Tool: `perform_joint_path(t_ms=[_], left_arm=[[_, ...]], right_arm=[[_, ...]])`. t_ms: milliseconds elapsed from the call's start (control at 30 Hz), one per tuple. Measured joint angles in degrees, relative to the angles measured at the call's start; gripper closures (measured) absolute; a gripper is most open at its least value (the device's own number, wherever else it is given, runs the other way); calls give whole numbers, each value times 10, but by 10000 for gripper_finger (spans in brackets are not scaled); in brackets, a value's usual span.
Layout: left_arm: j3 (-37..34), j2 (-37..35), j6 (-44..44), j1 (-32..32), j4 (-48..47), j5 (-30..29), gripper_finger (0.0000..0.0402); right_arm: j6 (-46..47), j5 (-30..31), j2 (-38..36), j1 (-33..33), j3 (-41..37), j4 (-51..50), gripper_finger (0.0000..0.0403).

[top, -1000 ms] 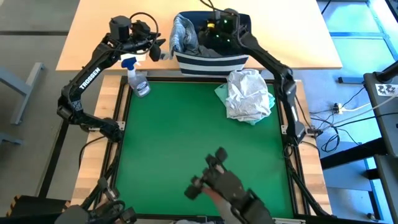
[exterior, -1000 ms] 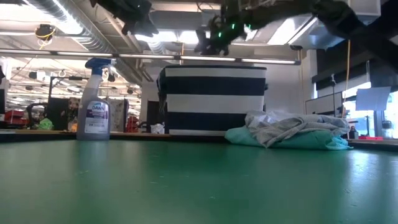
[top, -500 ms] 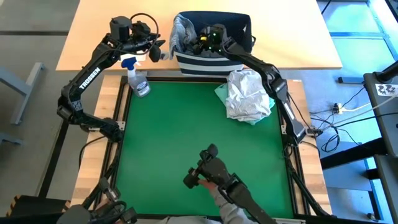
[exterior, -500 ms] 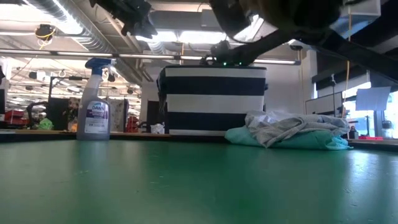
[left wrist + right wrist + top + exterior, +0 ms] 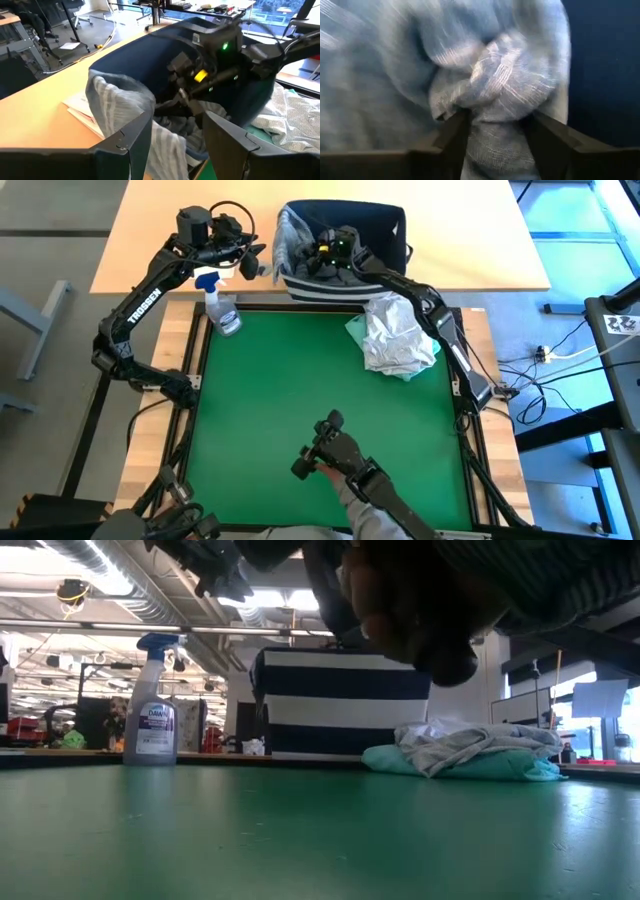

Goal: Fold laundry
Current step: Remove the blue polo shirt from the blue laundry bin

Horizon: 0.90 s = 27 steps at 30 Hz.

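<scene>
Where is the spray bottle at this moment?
In the high view, the spray bottle stands at the green mat's far left corner, left of the striped basket.

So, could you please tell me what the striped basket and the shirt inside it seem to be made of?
The navy-and-white striped basket looks like soft woven fabric: its rim sags. The grey-blue striped shirt looks like thin matte woven cloth, perhaps cotton, bunching between the right gripper's fingers.
</scene>
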Motion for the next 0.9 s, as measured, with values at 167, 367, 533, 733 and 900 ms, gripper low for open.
perform_joint_path(t_ms=[167,367,533,733,900], left_arm=[[0,0,0,0,1,0,231],[0,0,0,0,1,-3,231],[0,0,1,0,1,-23,231],[0,0,1,0,1,-28,231],[0,0,1,0,1,-28,231]], right_arm=[[1,-1,1,0,0,20,281],[-11,-15,-2,-8,26,16,392],[-36,-22,-30,-12,55,28,385],[-54,-48,-101,-15,63,21,392],[-48,-93,-171,-12,63,16,398]])
